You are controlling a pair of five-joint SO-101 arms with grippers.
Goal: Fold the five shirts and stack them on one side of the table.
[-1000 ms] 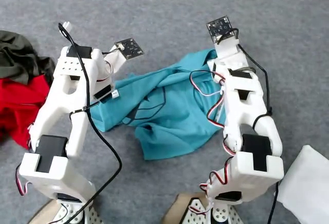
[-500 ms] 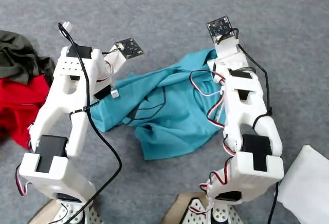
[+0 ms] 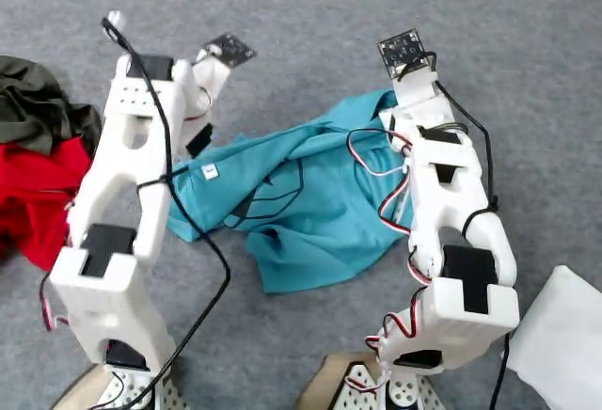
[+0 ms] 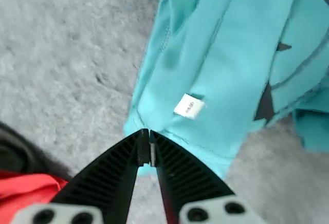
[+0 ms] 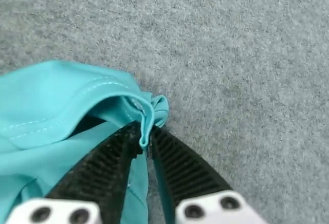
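the left pincer (image 4: 146,147) is shut above the stitched hem of the teal shirt (image 3: 310,198), its jaws pressed together with no cloth caught between them, just beside a small white label (image 4: 188,106) sewn to the fabric. the right pincer (image 5: 145,136) is grasping the same shirt, pinching a folded-over edge at the opposite end, with a little curl of cloth poking out past the tips. holding an edge like this most likely serves to pull the garment taut and spread it, since it lies rumpled and bunched in the middle of the grey counter (image 3: 310,43) between the two arms, not yet flat enough to fold. beyond the left arm, at the counter's edge, a red shirt (image 3: 33,194) and a dark green shirt (image 3: 33,95) lie heaped and touching, apparently waiting their turn. near the right arm's base a white cloth (image 3: 564,335) lies at the counter's corner, well apart from the rest.
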